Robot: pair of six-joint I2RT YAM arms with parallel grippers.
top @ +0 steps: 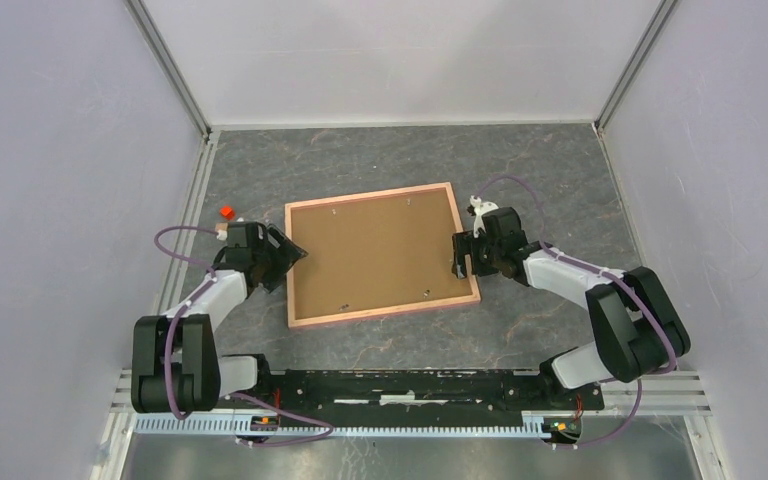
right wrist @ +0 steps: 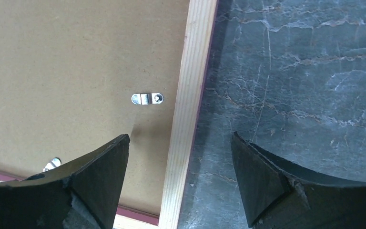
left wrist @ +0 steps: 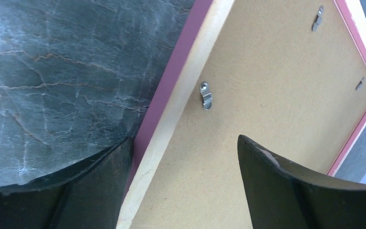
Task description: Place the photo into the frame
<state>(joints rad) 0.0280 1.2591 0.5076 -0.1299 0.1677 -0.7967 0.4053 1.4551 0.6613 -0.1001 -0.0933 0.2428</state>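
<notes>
The salmon-pink frame (top: 384, 312) lies back side up in the middle of the table, with the plain brown backing board (top: 375, 250) sitting inside it. The photo is not visible in any view. My left gripper (top: 295, 256) is open at the frame's left rail. In the left wrist view it (left wrist: 185, 139) straddles the pale rail (left wrist: 171, 114), one finger over the table and one over the board (left wrist: 267, 95). My right gripper (top: 457, 258) is open at the right rail. In the right wrist view it (right wrist: 180, 135) straddles the rail (right wrist: 195, 71), holding nothing.
Small metal turn clips (left wrist: 206, 95) (right wrist: 147, 98) sit on the board near the rails. A small red object (top: 226, 212) lies at the table's left edge behind my left arm. White walls enclose the dark marbled table (top: 520, 170) on three sides.
</notes>
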